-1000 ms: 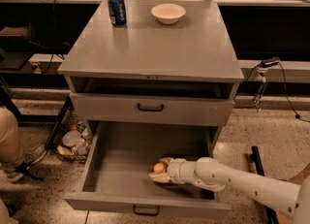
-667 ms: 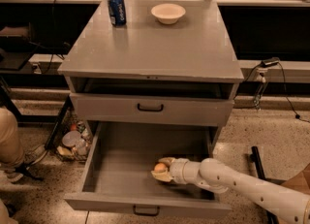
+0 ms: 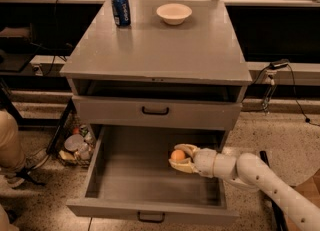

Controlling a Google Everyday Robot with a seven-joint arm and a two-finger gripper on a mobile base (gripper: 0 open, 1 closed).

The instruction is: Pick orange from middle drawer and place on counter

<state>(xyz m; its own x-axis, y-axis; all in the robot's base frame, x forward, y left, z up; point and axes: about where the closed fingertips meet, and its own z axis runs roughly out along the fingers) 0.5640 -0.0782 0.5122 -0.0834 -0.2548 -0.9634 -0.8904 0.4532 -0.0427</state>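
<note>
The orange [image 3: 177, 155] sits between the fingers of my gripper [image 3: 179, 157], which is shut on it and holds it over the right part of the middle drawer [image 3: 125, 175]. The drawer is pulled wide open, and its grey floor is otherwise bare. My white arm [image 3: 250, 175] reaches in from the lower right over the drawer's right wall. The counter [image 3: 160, 45] is the flat grey top of the cabinet, above and behind the gripper.
A blue soda can [image 3: 120, 9] and a white bowl [image 3: 173, 13] stand at the back of the counter. A closed drawer front [image 3: 155, 111] with a black handle sits above the open drawer. Clutter [image 3: 75, 145] lies on the floor at left.
My gripper has moved up and to the right with the orange in it, lifting it off the drawer floor.
</note>
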